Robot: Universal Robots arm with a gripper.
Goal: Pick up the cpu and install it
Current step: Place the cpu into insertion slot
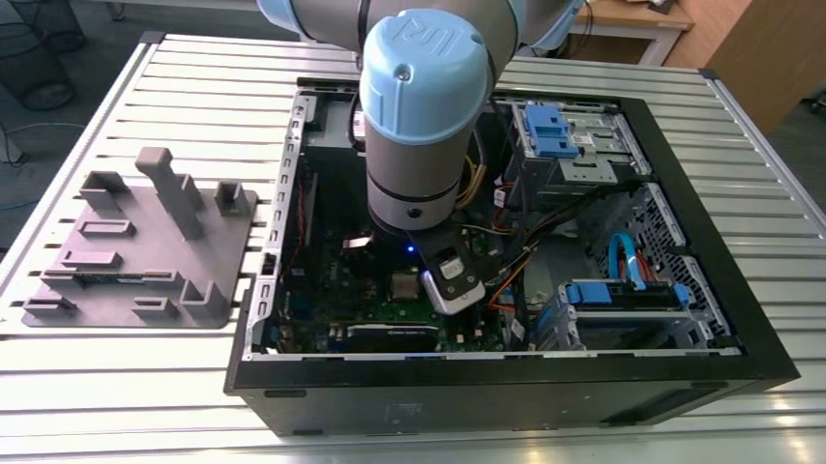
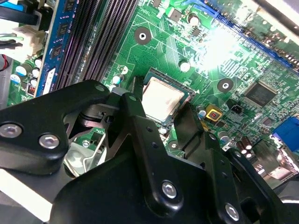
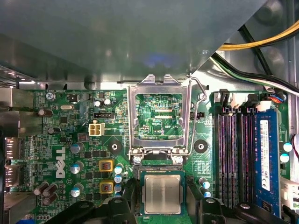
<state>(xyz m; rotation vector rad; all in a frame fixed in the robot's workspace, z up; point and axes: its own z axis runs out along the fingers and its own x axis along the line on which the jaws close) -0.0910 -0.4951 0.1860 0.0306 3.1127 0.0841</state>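
Inside the open computer case [image 1: 452, 396], in the exterior view, my arm [image 1: 413, 116] reaches down over the motherboard [image 1: 316, 309]. The cpu [image 1: 404, 286] lies flat on that board, under the wrist. On the exterior view's left a grey fixture [image 1: 142, 251] sits on the table [image 1: 155, 387], close beside the case.

In the second wrist view the gripper [image 2: 161, 108] is spread. Its fingers [image 2: 140, 130] stand on either side of the cpu and do not touch it.

In the first wrist view the cpu [image 3: 162, 193] sits inside its socket [image 3: 161, 171], with the load frame [image 3: 132, 116] swung open beside it. I judge the chip light, stiff and easily damaged underneath. I would take it by two opposite edges, since the smooth lid offers no purchase.
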